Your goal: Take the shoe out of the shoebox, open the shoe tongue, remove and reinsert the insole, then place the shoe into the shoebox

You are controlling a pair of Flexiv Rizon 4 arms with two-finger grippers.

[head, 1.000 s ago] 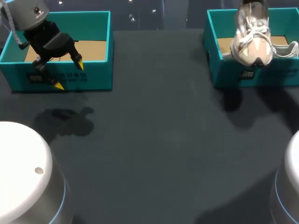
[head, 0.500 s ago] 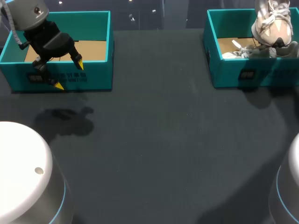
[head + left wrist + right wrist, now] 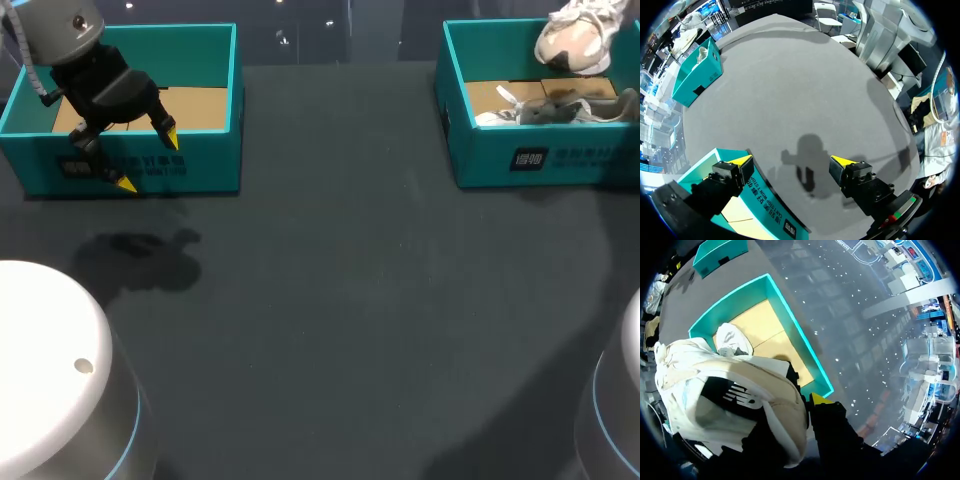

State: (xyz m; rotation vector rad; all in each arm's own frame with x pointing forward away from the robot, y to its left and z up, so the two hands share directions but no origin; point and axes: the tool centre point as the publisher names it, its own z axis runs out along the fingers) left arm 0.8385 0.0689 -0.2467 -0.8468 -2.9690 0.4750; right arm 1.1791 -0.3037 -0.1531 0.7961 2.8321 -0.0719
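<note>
A white and cream shoe (image 3: 571, 42) hangs over the far right part of the right teal shoebox (image 3: 480, 160); the arm holding it is out of the head view. In the right wrist view my right gripper (image 3: 802, 406) is shut on that shoe (image 3: 735, 400) at its collar. Only one yellow tip shows; the other is hidden behind the shoe. A second grey-white shoe (image 3: 560, 108) lies on the box's cardboard floor (image 3: 767, 335). My left gripper (image 3: 148, 160) stands open over the front wall of the left teal box (image 3: 200, 170), with nothing between its fingers (image 3: 742, 161).
The left teal box (image 3: 757, 205) holds only its cardboard floor. The dark table mat (image 3: 350, 300) stretches between the two boxes. The two white arm bases (image 3: 50, 370) stand at the near corners.
The held shoe has moved from over the shoebox's front wall back and to the right, over the box's far side. The left arm has stayed still.
</note>
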